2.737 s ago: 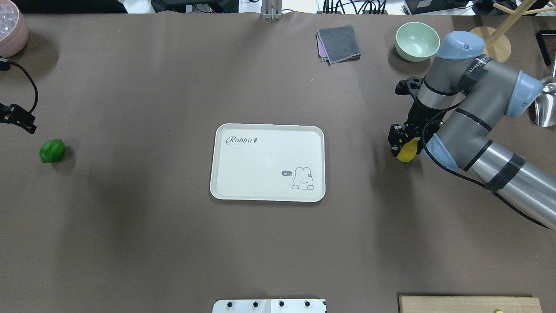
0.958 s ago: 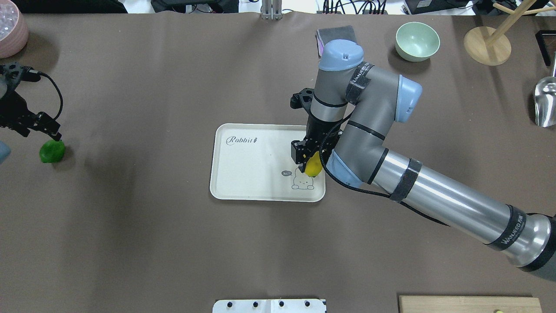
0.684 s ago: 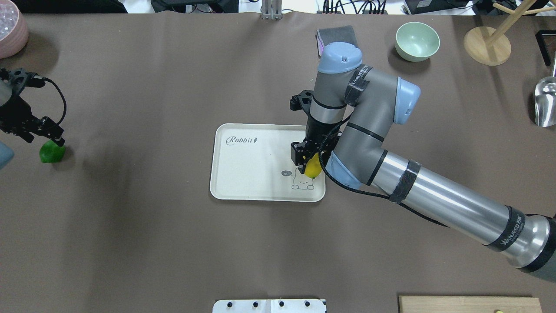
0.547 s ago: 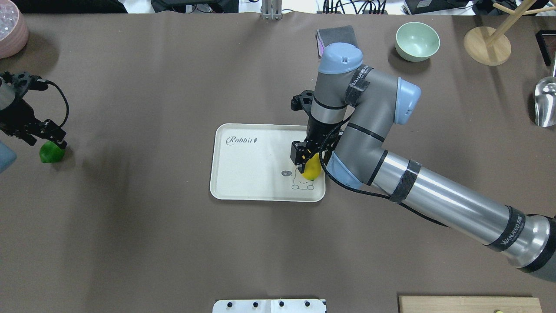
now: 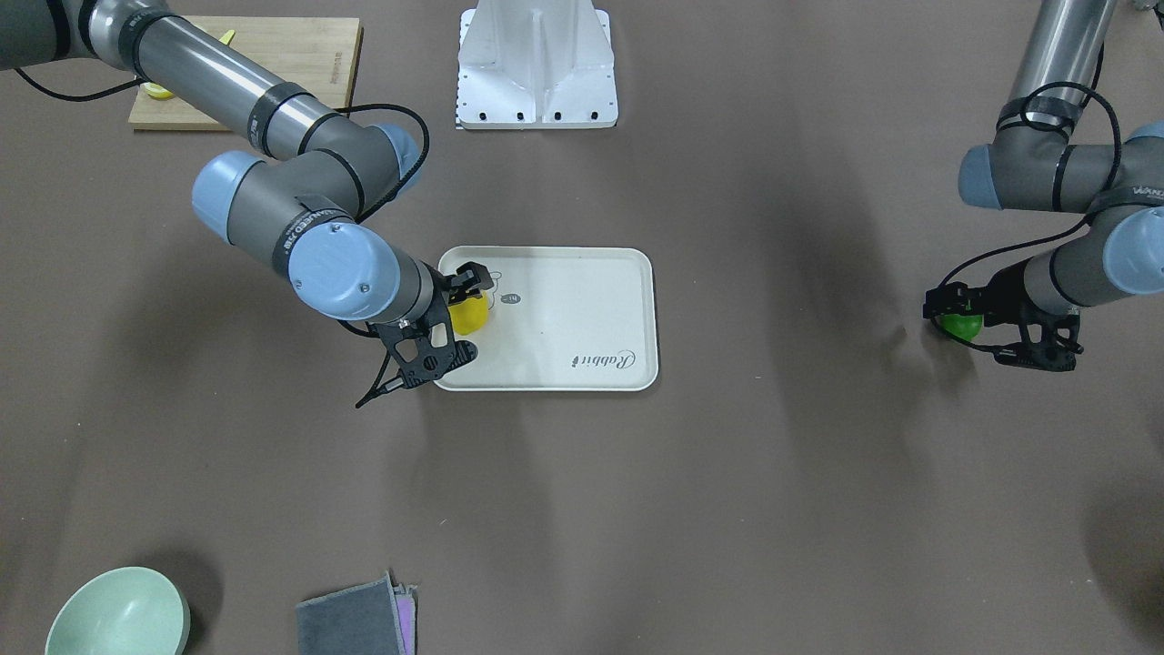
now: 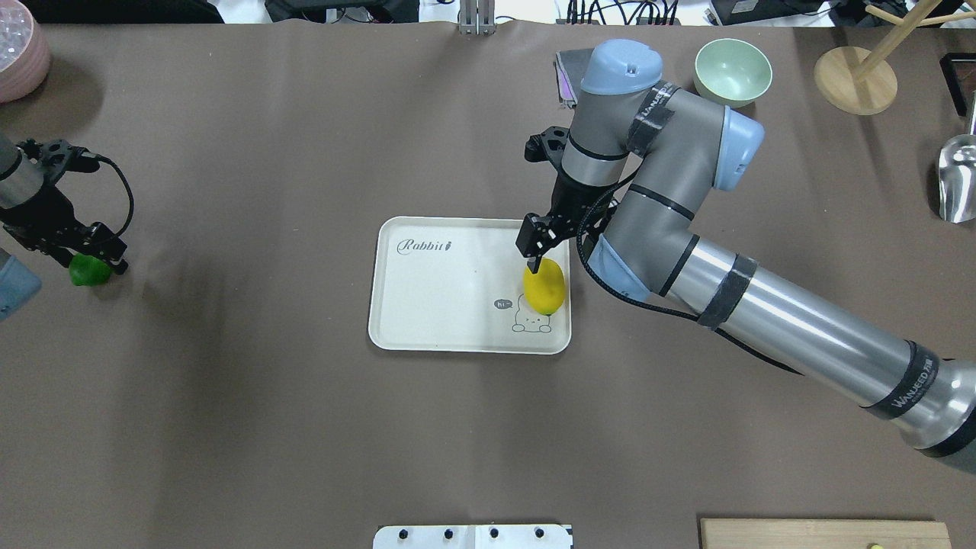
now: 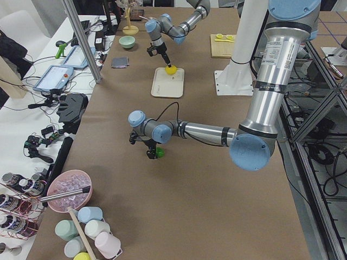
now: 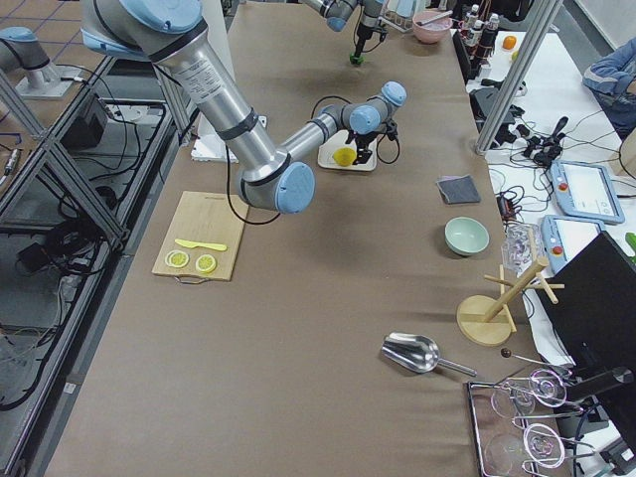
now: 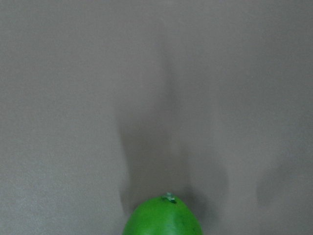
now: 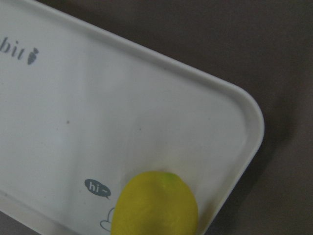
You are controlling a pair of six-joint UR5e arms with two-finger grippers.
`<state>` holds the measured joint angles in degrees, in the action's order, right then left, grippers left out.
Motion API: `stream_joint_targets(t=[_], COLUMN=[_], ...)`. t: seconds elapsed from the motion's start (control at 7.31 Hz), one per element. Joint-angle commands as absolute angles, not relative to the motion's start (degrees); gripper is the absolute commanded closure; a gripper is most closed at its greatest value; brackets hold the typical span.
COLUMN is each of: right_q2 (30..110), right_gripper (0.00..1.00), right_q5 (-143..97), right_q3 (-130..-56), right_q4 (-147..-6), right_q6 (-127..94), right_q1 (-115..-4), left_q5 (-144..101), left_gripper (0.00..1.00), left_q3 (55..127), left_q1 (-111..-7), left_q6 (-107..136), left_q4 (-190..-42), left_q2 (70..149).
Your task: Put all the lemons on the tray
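The yellow lemon (image 6: 544, 288) lies on the cream tray (image 6: 450, 297) at its right end, over the rabbit drawing, free of any grip. My right gripper (image 6: 538, 259) is open just above and behind the lemon; in the right wrist view the lemon (image 10: 156, 208) sits at the bottom on the tray (image 10: 122, 98). The green lemon (image 6: 88, 271) rests on the table far left. My left gripper (image 6: 97, 255) is open, low over it, with fingers on either side (image 5: 938, 304). The left wrist view shows its green top (image 9: 161, 218).
A green bowl (image 6: 733, 72), a grey cloth (image 6: 568, 65), a wooden stand (image 6: 854, 80) and a metal scoop (image 6: 957, 179) are at the back right. A pink bowl (image 6: 19, 57) sits back left. A bamboo board (image 5: 245, 64) with lemon slices is near the robot's right.
My right gripper carried the yellow lemon to the tray, let it go and lifted back. My left gripper moved in and down over the green lemon, which stayed put.
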<state>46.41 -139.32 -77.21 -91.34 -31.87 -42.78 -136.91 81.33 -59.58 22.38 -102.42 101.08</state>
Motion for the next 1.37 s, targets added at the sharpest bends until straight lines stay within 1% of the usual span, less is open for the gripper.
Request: stream_joint_targets(t=[0.0,0.14,0.27,0.41,0.55,0.68,0.82,0.96,1.09,1.23], right_q2=[47.36,51.03,56.63,60.60,65.52,69.48,73.44,76.09,78.38,81.18], right_gripper=[0.01,0.01,0.01,0.01,0.01,0.01,0.02,0.03,0.05,0.06], right_q5=[-141.06,-141.06,-141.06,-141.06,-141.15,-140.89,-140.54,-140.62,-140.54,-139.93], right_q3=[-78.65,-81.53,-85.39,-88.47,-92.42,-95.51,-98.23,-99.39,-100.88,-102.99], right_q4=[-91.32,-91.32,-91.49,-91.58,-91.84,-91.85,-91.85,-91.24,-91.14,-91.23], right_q6=[-31.29,-29.72,-25.18,-22.53,-22.59,-22.85,-22.59,-21.80,-17.01,-13.83], right_q1=[-47.44,-50.25,-52.97,-55.09,-56.67,-58.26,-59.66,-61.85,-64.22,-65.12], left_q5=[-137.37,-138.50,-140.69,-142.28,-142.82,-142.82,-142.56,-141.86,-141.94,-142.73], left_gripper=[0.29,0.64,0.94,1.00,1.00,1.00,1.00,1.00,1.00,1.00], left_q3=[81.56,81.48,81.82,83.22,84.80,89.77,97.48,101.21,101.25,101.08], left_q1=[-59.59,-59.59,-59.94,-60.90,-63.08,-64.67,-64.43,-63.90,-61.29,-57.61], left_q6=[21.89,21.62,21.62,21.62,21.62,21.62,21.71,22.58,22.59,22.41], left_q4=[-102.30,-102.39,-102.31,-102.22,-100.39,-93.50,-82.38,-76.26,-75.77,-76.37], left_q2=[100.29,99.76,99.23,99.23,99.40,99.40,100.36,104.46,107.55,109.75])
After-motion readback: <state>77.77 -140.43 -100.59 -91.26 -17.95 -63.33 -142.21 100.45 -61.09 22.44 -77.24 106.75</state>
